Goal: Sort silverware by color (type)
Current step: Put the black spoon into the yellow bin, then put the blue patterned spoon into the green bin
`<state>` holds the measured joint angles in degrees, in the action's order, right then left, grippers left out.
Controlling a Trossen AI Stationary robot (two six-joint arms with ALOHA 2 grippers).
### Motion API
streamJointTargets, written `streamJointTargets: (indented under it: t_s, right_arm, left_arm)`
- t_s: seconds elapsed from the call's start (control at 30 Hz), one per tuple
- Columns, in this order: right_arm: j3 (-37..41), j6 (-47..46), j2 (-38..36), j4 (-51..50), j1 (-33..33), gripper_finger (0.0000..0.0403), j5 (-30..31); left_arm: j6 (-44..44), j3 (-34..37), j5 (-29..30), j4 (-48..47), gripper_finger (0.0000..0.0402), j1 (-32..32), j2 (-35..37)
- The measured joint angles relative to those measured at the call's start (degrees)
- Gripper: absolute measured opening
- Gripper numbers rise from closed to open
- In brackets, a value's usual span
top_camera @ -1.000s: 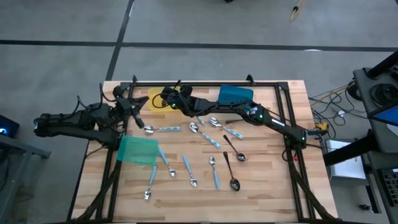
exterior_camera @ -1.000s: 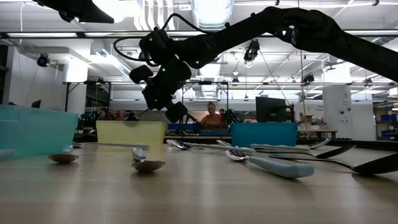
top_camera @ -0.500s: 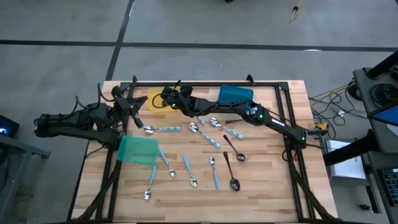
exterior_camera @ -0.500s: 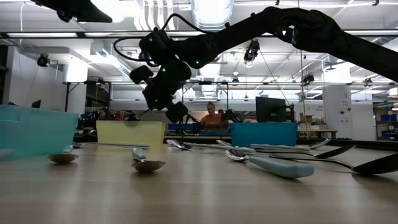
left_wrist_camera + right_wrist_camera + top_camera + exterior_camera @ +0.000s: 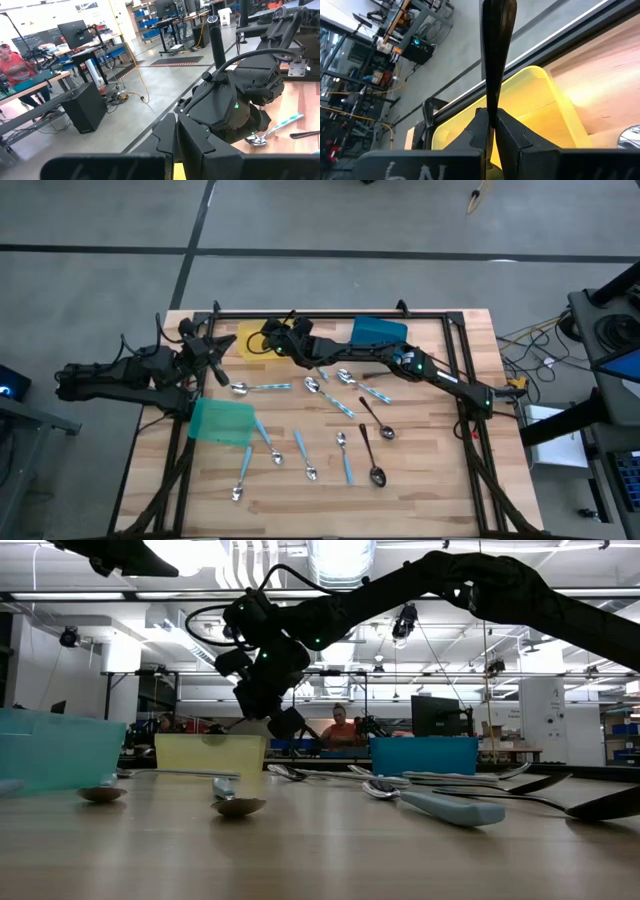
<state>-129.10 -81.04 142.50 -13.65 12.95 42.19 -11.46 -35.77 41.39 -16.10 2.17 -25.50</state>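
My right gripper reaches from the table's right to above the yellow bin at the far left and is shut on a slim dark utensil. The low view shows it hanging over the bin. My left gripper waits shut at the table's left edge, level, with nothing in it. The other silverware lies flat on the table: light-blue-handled spoons, silver spoons and dark spoons. My right gripper pinches the dark utensil between its two fingers, on the narrow part of its shaft. The rest sticks out on both sides, across the line of the fingers. The fingers come from the table's right, slanting slightly down. The utensil is lifted clear, over the yellow bin.
A blue bin stands at the far middle and a teal bin at the near left. A dark frame rail runs along the table's far edge. A person sits in the room beyond the table.
My right gripper has rolled a little about its own line above the yellow bin, still shut on the dark utensil; it has stayed in place.
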Motion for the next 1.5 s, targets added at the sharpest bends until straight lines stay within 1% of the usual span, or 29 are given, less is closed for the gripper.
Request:
streamJointTargets:
  t_s: [0.23,0.37,0.57,0.77,0.87,1.1,1.23,1.37,1.5]
  right_arm:
    - [0.0,0.9,0.0,0.1,0.1,0.0013,0.1]
    - [0.0,1.1,0.0,0.1,0.1,0.0013,1.5]
    - [0.0,3.4,0.0,0.2,0.1,0.0013,1.5]
    - [0.0,3.7,0.0,0.2,0.1,0.0015,1.5]
    - [0.0,5.0,0.0,0.2,0.1,0.0031,1.5]
    - [0.0,5.2,0.0,0.2,0.1,0.0099,1.5]
    - [0.0,5.2,0.0,0.2,0.2,0.0129,1.4]
    - [0.0,5.6,0.0,0.2,0.2,0.0148,1.4]
    - [0.0,7.7,-0.2,0.2,0.2,0.0159,1.2]
  left_arm:
    - [0.0,0.0,0.0,-0.3,0.0001,0.0,0.0]
    - [0.0,0.0,0.0,-0.3,0.0001,0.0,0.0]
    - [0.0,0.0,0.0,-0.3,0.0001,0.0,0.0]
    - [0.0,0.0,0.0,-0.3,0.0001,0.0,0.0]
    - [0.0,0.0,0.0,-0.3,0.0001,0.0,0.0]
    - [0.0,0.0,0.0,-0.3,0.0001,0.0,0.0]
    - [0.0,0.0,0.0,-0.3,0.0001,0.0,0.0]
    - [0.0,0.0,0.0,-0.3,0.0001,0.0,0.0]
    - [0.0,0.0,0.0,-0.4,0.0001,0.0,0.0]
